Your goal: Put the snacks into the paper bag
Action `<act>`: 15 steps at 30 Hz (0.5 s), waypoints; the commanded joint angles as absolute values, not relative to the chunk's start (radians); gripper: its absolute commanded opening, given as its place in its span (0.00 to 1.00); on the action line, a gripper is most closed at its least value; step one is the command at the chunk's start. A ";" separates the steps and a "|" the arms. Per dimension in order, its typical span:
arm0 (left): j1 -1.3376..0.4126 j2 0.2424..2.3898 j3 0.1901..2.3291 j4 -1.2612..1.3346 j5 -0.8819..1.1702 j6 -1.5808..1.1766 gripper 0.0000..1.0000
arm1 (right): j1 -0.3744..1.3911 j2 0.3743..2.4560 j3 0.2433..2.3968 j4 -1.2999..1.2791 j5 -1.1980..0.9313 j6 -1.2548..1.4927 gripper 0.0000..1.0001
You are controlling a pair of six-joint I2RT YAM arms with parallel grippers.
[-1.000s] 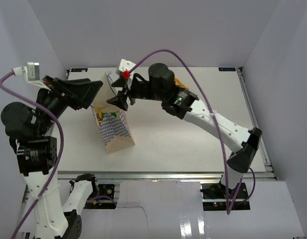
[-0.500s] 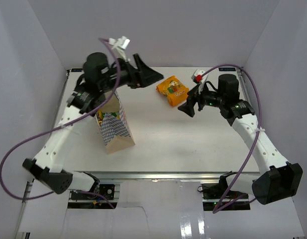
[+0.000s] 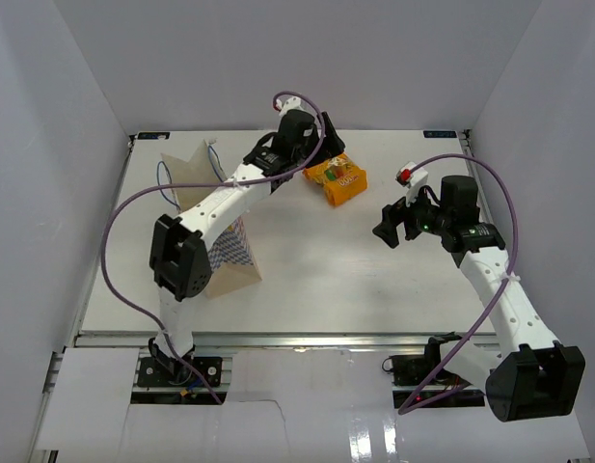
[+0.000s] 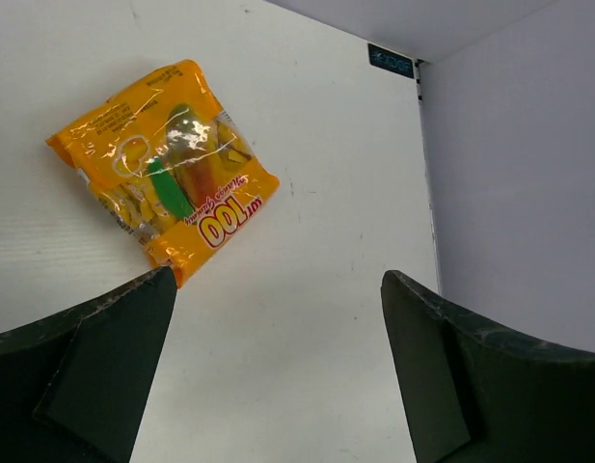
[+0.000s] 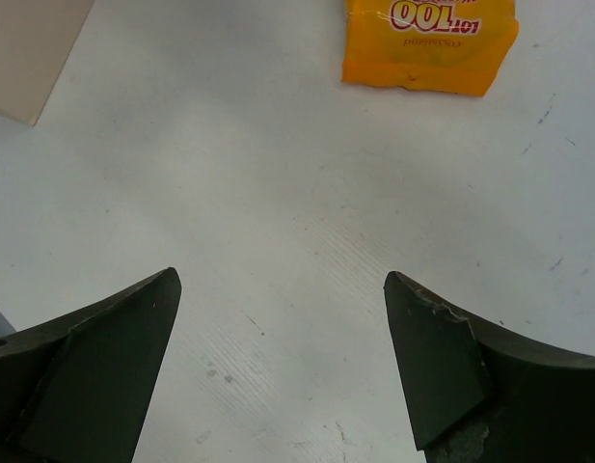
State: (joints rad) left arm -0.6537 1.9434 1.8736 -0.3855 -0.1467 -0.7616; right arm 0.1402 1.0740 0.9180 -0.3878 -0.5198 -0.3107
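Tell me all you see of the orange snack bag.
The orange snack bag is a puffy, glossy plastic packet with yellow and green pictures and white-edged red "100" lettering. It lies flat and slanted on the white table, touching nothing else; the open left hand hovers just short of it.

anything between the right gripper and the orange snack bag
Nothing. In the right wrist view, only a bare stretch of white table lies between the open right gripper and the orange snack bag.
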 commanded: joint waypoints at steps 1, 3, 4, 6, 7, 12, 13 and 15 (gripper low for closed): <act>-0.660 2.054 2.008 -0.351 -0.200 -0.842 0.98 | 0.137 1.055 0.916 -0.373 -0.457 -0.301 0.91; -0.663 2.144 2.042 -0.356 -0.201 -0.853 0.98 | 0.138 1.055 0.916 -0.371 -0.451 -0.301 0.91; -0.664 2.167 2.054 -0.360 -0.207 -0.859 0.98 | 0.138 1.055 0.914 -0.371 -0.451 -0.299 0.91; -0.666 2.206 2.068 -0.362 -0.244 -0.887 0.98 | 0.140 1.057 0.910 -0.370 -0.453 -0.288 0.91; -0.664 2.236 2.072 -0.364 -0.256 -0.893 0.98 | 0.138 1.060 0.905 -0.370 -0.454 -0.285 0.91; -0.666 2.292 2.075 -0.377 -0.348 -0.942 0.98 | 0.138 1.062 0.897 -0.368 -0.451 -0.270 0.91; -0.664 2.301 2.075 -0.379 -0.357 -0.946 0.98 | 0.138 1.063 0.894 -0.368 -0.448 -0.268 0.91; -0.664 2.319 2.075 -0.382 -0.385 -0.956 0.98 | 0.138 1.068 0.891 -0.367 -0.448 -0.262 0.92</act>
